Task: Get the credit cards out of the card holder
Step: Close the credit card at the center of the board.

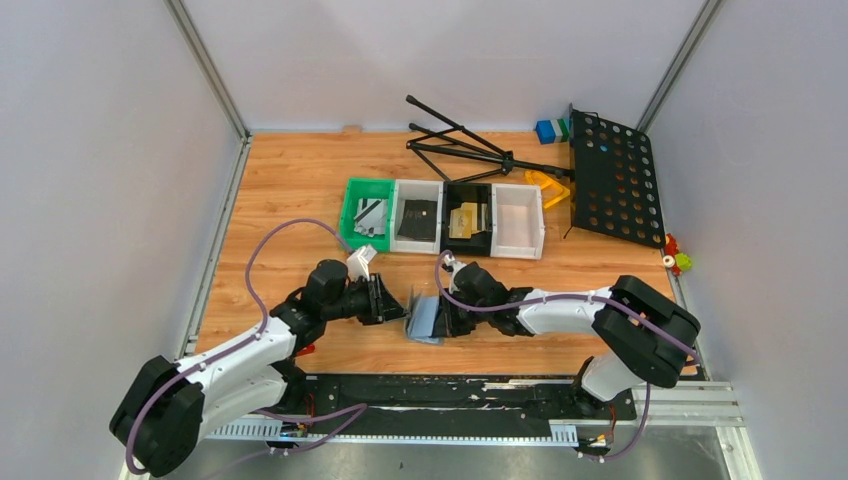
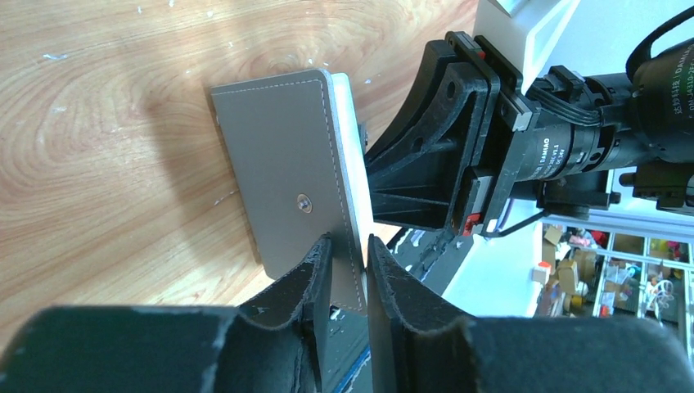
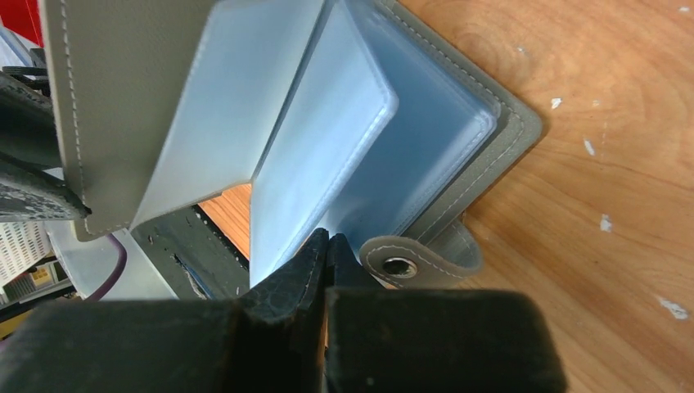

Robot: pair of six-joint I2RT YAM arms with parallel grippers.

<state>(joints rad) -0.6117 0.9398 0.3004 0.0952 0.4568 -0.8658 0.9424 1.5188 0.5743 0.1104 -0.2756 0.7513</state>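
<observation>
Two tools clamp one card holder [image 1: 424,318]: left tool [image 2: 350,246] its cover [image 2: 278,155], right tool [image 3: 327,241] a sleeve [image 3: 319,155].

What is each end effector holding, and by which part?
Both hold the card holder. The left end effector pinches the edge of its grey cover; the right end effector pinches the edge of one clear inner sleeve.

Bright even overhead light, soft shadows, blurred near wrist foregrounds
</observation>
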